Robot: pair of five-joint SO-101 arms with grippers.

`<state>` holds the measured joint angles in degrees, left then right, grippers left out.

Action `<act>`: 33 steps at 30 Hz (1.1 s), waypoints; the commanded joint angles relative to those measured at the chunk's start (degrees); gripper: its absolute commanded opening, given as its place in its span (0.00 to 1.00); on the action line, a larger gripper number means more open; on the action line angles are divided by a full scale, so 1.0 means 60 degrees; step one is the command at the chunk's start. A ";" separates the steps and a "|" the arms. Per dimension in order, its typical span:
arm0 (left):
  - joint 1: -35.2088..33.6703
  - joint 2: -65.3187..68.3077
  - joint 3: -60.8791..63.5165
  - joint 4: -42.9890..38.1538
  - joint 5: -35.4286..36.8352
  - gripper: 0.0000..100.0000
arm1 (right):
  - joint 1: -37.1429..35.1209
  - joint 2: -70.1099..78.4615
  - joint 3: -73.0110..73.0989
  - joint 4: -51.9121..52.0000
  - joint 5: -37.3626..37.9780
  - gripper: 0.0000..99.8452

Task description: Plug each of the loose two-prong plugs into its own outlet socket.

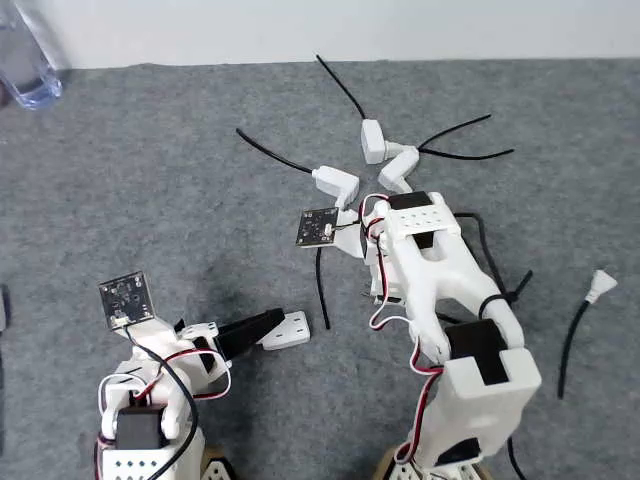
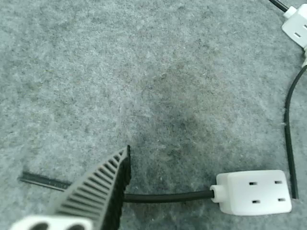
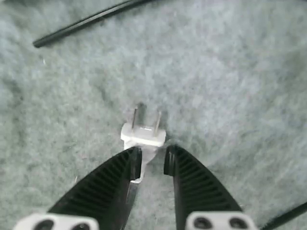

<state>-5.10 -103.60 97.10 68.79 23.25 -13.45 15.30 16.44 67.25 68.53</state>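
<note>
In the right wrist view a white two-prong plug (image 3: 143, 135) lies on the grey carpet with its prongs pointing away. My right gripper (image 3: 152, 157) is slightly open at its rear end. From above, this gripper (image 1: 388, 197) sits among three white outlet sockets: one (image 1: 398, 167) at its tip, one (image 1: 372, 140) beyond, one (image 1: 336, 181) to the left. Another plug (image 1: 600, 287) lies far right. My left gripper (image 1: 262, 326) is open beside another white outlet socket (image 1: 285, 331). Close up, one black finger (image 2: 103, 187) lies over the cable of the socket (image 2: 253, 192).
Thin black cables (image 1: 270, 152) fan out from the plugs and sockets across the carpet. One black cable (image 1: 321, 290) runs down between the arms. A clear plastic bottle (image 1: 25, 60) stands at the far left corner. Open carpet lies at the back left.
</note>
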 commanded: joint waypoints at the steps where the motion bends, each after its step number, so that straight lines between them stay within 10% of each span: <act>1: 0.0015 -0.0044 -0.0110 0.0059 -0.0088 0.65 | -0.0286 0.0286 -0.0029 0.0359 -0.0073 0.11; 33: 0.0015 -0.0044 -0.0110 0.0059 -0.0088 0.65 | -0.0271 -0.1179 -0.0029 0.1385 -0.0088 0.12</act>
<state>-5.10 -103.60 97.10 68.79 23.25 -14.51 12.22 17.23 74.46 68.35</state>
